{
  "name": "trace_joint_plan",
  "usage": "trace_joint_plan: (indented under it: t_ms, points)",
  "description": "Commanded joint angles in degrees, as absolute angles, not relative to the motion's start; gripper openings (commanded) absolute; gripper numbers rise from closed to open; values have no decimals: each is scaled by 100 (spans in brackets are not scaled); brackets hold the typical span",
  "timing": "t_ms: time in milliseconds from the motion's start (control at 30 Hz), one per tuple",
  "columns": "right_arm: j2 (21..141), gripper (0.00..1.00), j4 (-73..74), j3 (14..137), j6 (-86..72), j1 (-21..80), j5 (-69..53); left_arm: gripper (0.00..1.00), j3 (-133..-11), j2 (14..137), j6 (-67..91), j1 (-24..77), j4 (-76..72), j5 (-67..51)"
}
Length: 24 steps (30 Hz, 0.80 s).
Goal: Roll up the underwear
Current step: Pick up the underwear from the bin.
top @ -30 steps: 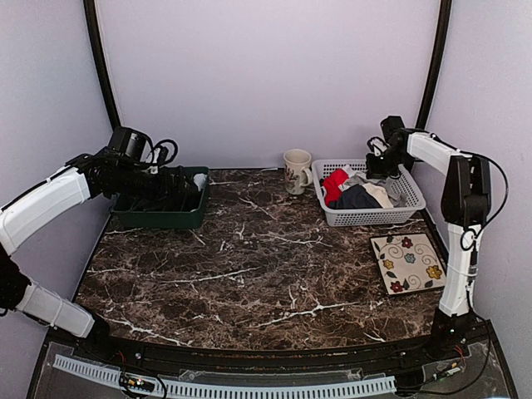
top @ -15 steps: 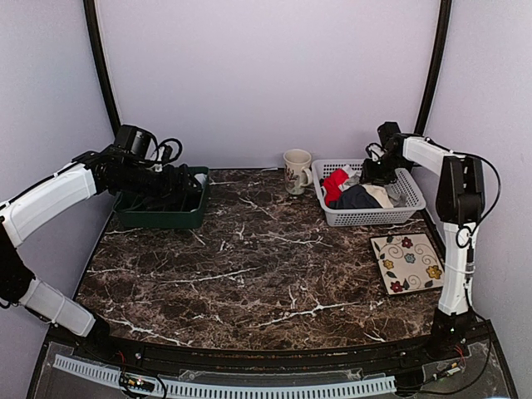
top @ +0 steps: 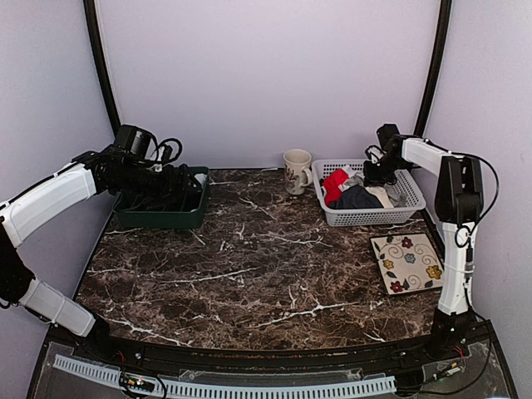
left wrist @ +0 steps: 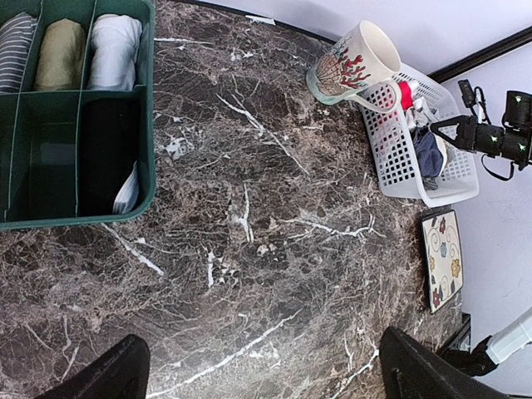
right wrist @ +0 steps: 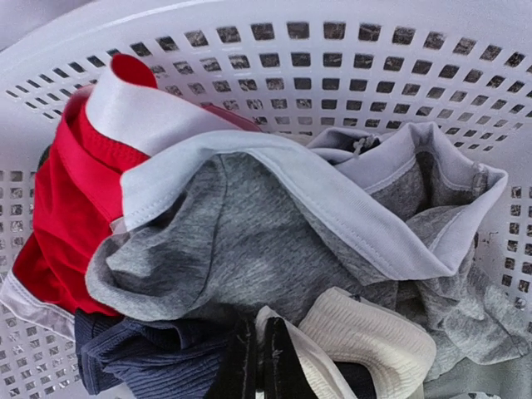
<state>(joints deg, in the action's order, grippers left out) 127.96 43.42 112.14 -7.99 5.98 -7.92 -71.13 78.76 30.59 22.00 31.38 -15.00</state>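
Within lilac walls (top: 266, 83), a seemingly marble table (top: 249, 266); underwear (top: 357, 197) fills its basket (top: 370, 217).

A dark marbled table (top: 249, 266) is seen from above. At its far right, a white basket (top: 370, 219) is filled with heaped underwear (top: 356, 198) in red, navy and pale cloth. The right tool (top: 367, 174) is held at the cream cloth in the heap. A mug (top: 296, 170) is set just left of the basket, and a flowered tile (top: 409, 262) is laid nearer. The left tool (top: 189, 184) is held over a green tray (top: 158, 219) at the far left.
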Motion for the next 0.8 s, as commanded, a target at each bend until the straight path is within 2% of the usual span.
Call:
trace_joint_plan:
  t_ms: [0, 400, 633, 767]
  points:
    - [12075, 0, 4248, 11339, -865, 585, -854, 99, -7264, 7843, 2966, 2150, 3111, -1527]
    - [11021, 0, 3993, 11551, -880, 968, -1585, 99, -7335, 7890, 2880, 2132, 3066, -1592]
    - [10617, 0, 3887, 12025, -785, 1608, -2179, 99, -7459, 7878, 2751, 2112, 3147, -1541]
    - [10478, 0, 3714, 12320, -795, 2346, -2516, 99, -7450, 7845, 2784, 2094, 3098, -1569]
